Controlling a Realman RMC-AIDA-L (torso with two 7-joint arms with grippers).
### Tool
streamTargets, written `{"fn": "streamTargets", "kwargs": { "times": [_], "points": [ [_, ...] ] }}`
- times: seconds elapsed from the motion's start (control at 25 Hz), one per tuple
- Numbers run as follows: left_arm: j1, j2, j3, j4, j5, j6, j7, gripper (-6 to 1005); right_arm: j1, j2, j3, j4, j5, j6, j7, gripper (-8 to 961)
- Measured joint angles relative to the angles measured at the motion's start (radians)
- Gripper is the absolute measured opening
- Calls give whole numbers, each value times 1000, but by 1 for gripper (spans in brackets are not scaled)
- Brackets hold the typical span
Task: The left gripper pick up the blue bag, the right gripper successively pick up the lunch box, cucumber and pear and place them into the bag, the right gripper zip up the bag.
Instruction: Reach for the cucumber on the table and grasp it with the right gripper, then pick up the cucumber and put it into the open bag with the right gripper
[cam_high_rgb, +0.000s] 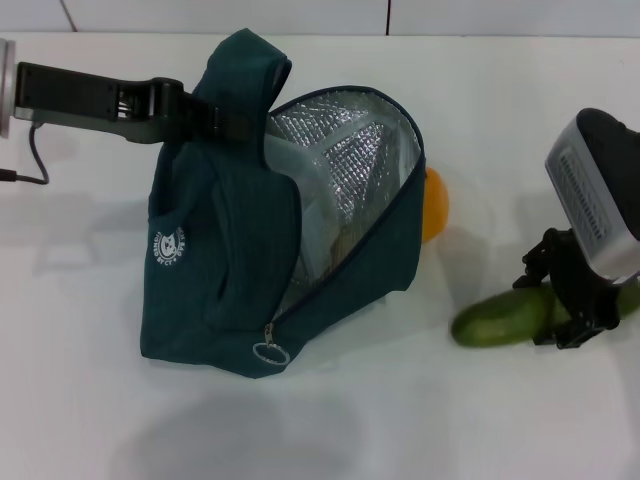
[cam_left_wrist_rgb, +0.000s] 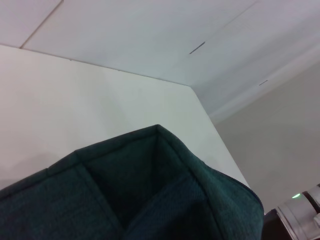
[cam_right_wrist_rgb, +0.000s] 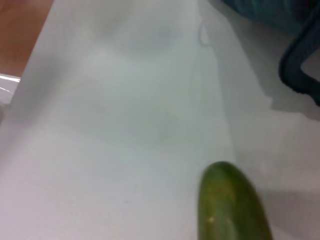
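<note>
Cucumber lies on the white bench, well off to the right of the blue bag, and we have our right gripper down over its far end. In the head view the black fingers straddle the green skin, one on each side, but we cannot tell whether they are already pressing on it or merely standing around it. In the right wrist view only the rounded near end of the cucumber shows, flat on the bench, so we judge it not yet lifted.

Further left, the pear sits on the bench just behind the bag's open mouth, untouched. Inside the bag, against the silver foil lining, a pale clear shape looks to us like the lunch box, so that first item seems done.

Our left gripper has its fingers clenched on the bag's upper handle, holding the mouth open toward the right; the left wrist view shows that teal fabric close up.

Still ahead, as we judge it: the cucumber, then the pear, then the zip, whose ring pull hangs at the lower front.
</note>
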Motion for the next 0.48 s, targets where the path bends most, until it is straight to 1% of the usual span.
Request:
{"fn": "streamTargets", "kwargs": {
  "times": [0.12, 0.32, 0.4, 0.48],
  "points": [
    [0, 0, 0, 0, 0, 0, 1, 41, -1, 0, -5, 0, 0, 5, 3, 661],
    [0, 0, 0, 0, 2, 0, 1, 42, -2, -1, -5, 1, -1, 1, 8, 567],
    [0, 0, 0, 0, 2, 0, 1, 42, -6, -1, 2, -2, 1, -13, 9, 570],
    [0, 0, 0, 0, 3, 0, 1, 42, -9, -1, 35, -18, 25, -63, 11, 572]
  ]
}}
